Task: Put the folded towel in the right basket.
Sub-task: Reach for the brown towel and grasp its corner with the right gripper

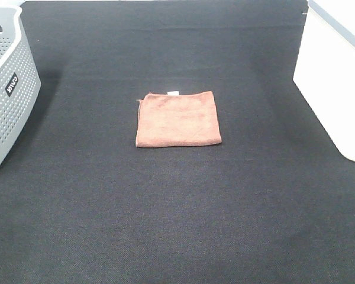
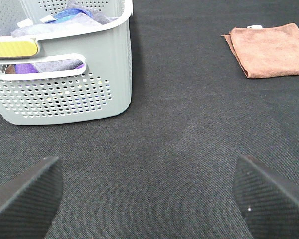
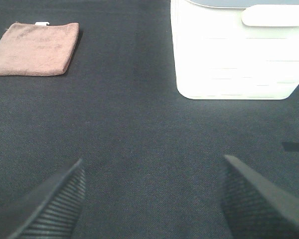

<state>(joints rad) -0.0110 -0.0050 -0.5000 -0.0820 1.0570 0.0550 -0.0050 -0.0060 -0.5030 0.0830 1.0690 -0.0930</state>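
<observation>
The folded towel [image 1: 177, 118] is reddish-brown and roughly square, with a small white tag on its far edge. It lies flat in the middle of the black mat. It also shows in the left wrist view [image 2: 271, 50] and the right wrist view [image 3: 35, 48]. The right basket [image 1: 337, 77] is a large white bin at the right edge; the right wrist view shows its pale wall [image 3: 236, 59]. Neither gripper shows in the high view. My left gripper [image 2: 149, 199] is open and empty over bare mat. My right gripper [image 3: 152, 199] is open and empty, short of the white bin.
A grey perforated basket [image 1: 9, 89] with a black label stands at the left edge; the left wrist view shows its wall [image 2: 65, 94] and cloths inside it. The black mat [image 1: 177, 207] covers the whole table.
</observation>
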